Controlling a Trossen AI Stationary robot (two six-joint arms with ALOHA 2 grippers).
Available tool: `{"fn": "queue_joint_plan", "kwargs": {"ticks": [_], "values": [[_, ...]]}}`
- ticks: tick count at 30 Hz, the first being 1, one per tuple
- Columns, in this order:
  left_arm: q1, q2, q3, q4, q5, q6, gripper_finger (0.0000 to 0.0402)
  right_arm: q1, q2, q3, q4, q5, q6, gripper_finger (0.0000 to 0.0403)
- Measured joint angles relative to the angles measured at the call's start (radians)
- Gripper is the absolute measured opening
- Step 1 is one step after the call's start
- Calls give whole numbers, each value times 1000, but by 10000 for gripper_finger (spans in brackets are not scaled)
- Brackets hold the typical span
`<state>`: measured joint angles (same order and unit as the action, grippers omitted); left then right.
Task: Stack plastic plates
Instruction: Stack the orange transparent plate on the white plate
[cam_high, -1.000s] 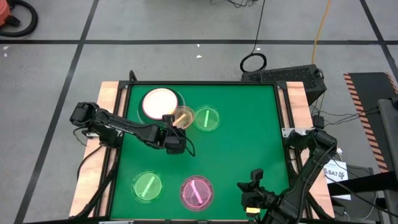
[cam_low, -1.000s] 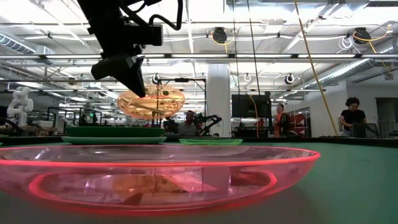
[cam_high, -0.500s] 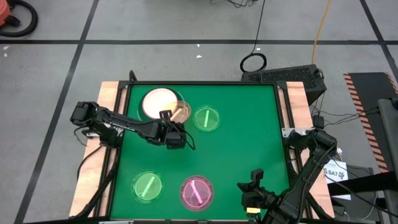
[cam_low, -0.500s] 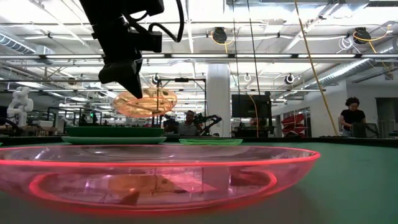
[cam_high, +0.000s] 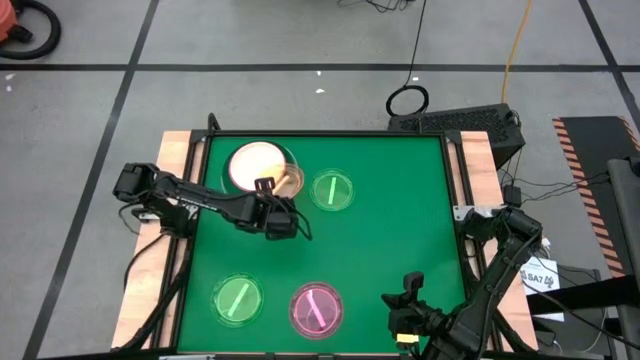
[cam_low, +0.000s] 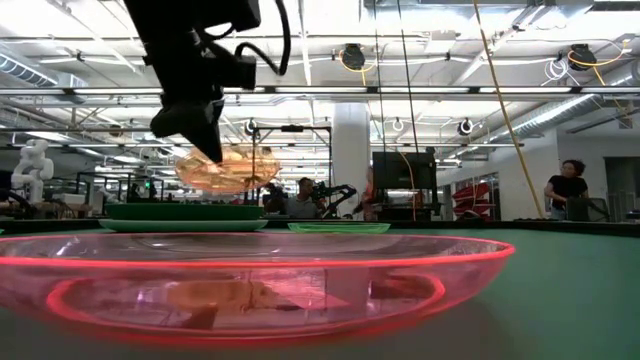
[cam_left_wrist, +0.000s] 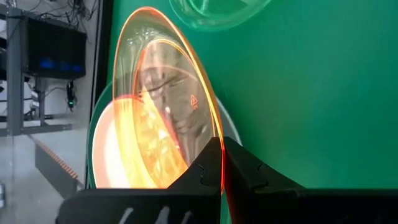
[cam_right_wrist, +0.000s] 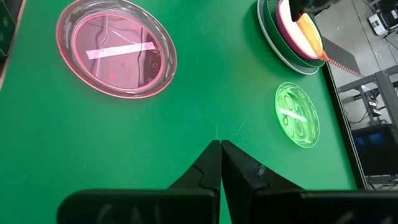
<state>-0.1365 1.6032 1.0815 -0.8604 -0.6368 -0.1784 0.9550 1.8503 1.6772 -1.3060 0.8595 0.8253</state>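
Note:
My left gripper is shut on a small see-through amber plate and holds it in the air over the right edge of the stack of large plates at the table's far left; the stack's top shows pale pink-white over a dark-green plate. The amber plate also shows in the low view and the left wrist view. A small green plate lies right of the stack. Another small green plate and a small pink plate lie near the front edge. My right gripper is shut and empty at the near right. My left gripper pinches the amber plate's near rim between its two fingers, one finger on each face. The fingers come from the table's near side, slanting down. The plate is lifted clear, roughly level in the low view, above the stack.
The green mat has free room in its middle and on its right half. Wooden borders and a dark frame run along the table's left and right sides. People stand in the room beyond the table's far edge.
My left gripper has carried the amber plate toward the table's left and far side, from beside the stack to over its right edge. The plate has stayed lifted clear. The gripper has stayed shut on it.

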Motion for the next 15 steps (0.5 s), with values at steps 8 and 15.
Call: {"fn": "queue_joint_plan", "kwargs": {"ticks": [8,15], "values": [[7,0,-42,-25,5,39,5,0,0,0,-1,0,-2,4],[26,-10,-42,-37,17,114,5,0,0,0,-3,-1,0,4]]}}
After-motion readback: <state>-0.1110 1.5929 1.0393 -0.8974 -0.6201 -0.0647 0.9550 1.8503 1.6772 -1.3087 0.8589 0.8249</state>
